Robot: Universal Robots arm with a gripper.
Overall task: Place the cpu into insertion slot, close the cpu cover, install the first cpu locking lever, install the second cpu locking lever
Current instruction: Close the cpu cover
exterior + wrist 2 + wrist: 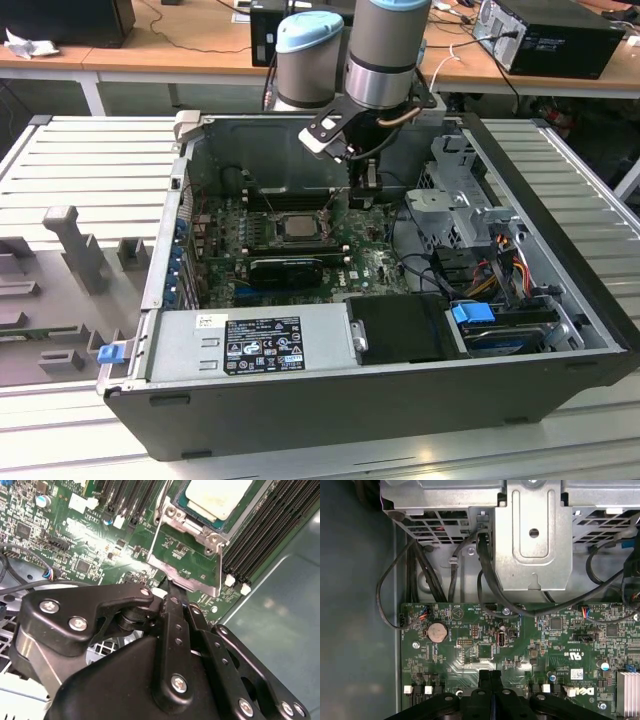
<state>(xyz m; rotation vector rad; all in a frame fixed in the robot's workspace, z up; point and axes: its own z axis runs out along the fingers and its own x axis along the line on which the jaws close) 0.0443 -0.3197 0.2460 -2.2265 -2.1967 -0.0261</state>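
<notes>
Black printed label (262,345) on power supply (180,340), white sticker (576,672) on motherboard (470,665), wording too small to read

Reads as a robotics lab or computer-assembly workshop rather than a home or an office. Shows it through a grey industrial arm (385,50) with a black tool (364,192) hanging inside an open desktop case (380,400) that lies on its side on a ribbed metal counter (90,150), green motherboard (530,650) and loose black cabling (426,572) laid bare, with grey moulded fixtures (70,250) at the exterior view's left. Backs onto far wooden counters (180,55) loaded with another black computer box (560,38) and trailing wires (455,45).
</notes>
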